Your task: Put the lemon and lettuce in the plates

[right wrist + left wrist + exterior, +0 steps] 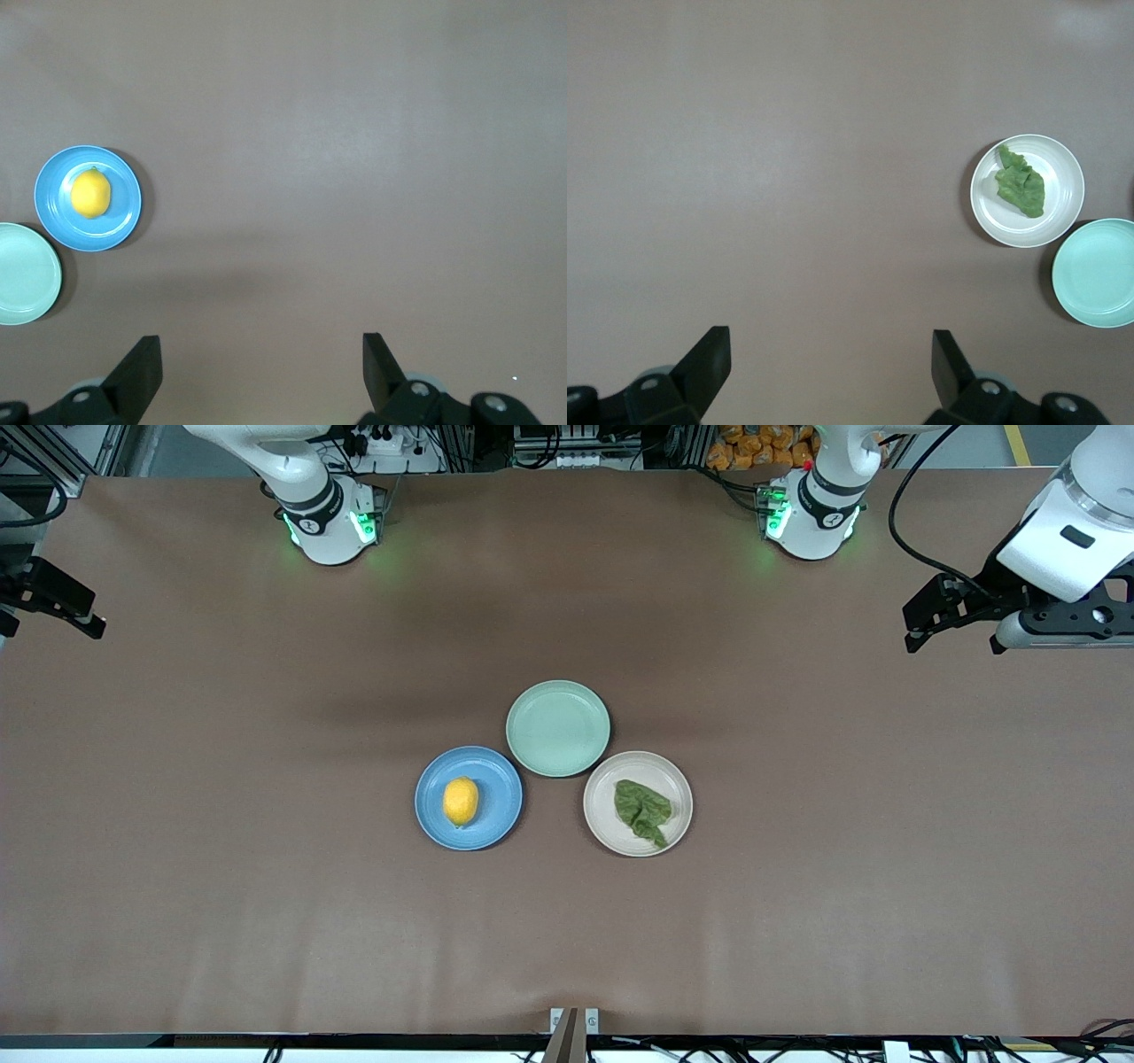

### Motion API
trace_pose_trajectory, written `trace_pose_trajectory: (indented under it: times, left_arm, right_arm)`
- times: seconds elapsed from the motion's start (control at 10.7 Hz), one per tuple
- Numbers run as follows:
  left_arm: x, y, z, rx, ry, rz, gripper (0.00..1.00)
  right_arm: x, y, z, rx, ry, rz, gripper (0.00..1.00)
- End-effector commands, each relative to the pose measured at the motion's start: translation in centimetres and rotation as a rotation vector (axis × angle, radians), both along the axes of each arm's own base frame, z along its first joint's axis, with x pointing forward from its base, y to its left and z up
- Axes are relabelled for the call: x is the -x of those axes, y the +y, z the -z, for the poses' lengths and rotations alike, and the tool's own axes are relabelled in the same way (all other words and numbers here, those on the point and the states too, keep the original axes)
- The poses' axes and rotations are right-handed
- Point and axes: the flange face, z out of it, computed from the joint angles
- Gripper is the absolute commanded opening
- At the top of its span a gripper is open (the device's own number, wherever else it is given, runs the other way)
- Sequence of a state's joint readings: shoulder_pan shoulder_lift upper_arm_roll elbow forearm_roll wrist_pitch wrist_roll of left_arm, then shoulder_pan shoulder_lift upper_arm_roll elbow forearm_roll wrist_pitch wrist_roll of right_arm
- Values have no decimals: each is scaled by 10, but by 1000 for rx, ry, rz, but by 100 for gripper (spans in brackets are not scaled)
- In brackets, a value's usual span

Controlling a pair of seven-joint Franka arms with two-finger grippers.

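- The worktop (266, 868) is a flat, matte brown sheet that runs past the front view's edges; cables and metal framing crowd the strip above its top edge, where the two arm bases stand.
- A mint-green plate (558, 728) sits near the middle of the worktop and serves here as the landmark.
- The blue plate (492, 815) lies just beside the mint-green plate, nearer the front camera and toward the right arm's end; their rims look to be touching, though I cannot be sure.
- The lemon (461, 801) rests in the blue plate, close to its middle.
- The beige plate (611, 828) lies just beside the mint-green plate too, nearer the front camera and toward the left arm's end.
- The lettuce (643, 811) lies crumpled inside the beige plate.
- The left claw (921, 622) hangs over bare worktop at the left arm's end, well apart from the mint-green plate; its fingers (709, 363) stand wide apart and hold nothing.
- The right claw (75, 613) hangs at the other edge, equally well apart from the mint-green plate, its fingers (142, 367) spread and holding nothing.
- Bare brown surface surrounds the three plates on all sides.
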State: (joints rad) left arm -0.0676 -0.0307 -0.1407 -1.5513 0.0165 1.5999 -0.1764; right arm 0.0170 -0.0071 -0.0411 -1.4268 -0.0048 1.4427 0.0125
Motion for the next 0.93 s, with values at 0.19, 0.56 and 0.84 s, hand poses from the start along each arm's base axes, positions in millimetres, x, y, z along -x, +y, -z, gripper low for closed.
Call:
trace_pose_trajectory:
  times: [0.19,0.56,0.84]
  left_arm:
    - [0,-1,-6,-10,-15,9,100]
    - [0,-1,-6,-9,-15,11,100]
    - [1,-1,-6,-6,-14,14,100]
  right_arm:
    - [-6,-18,16,-19,53,37,100]
    - [-7,-15,37,-13,91,34,100]
    - [-11,-11,38,-10,69,19,100]
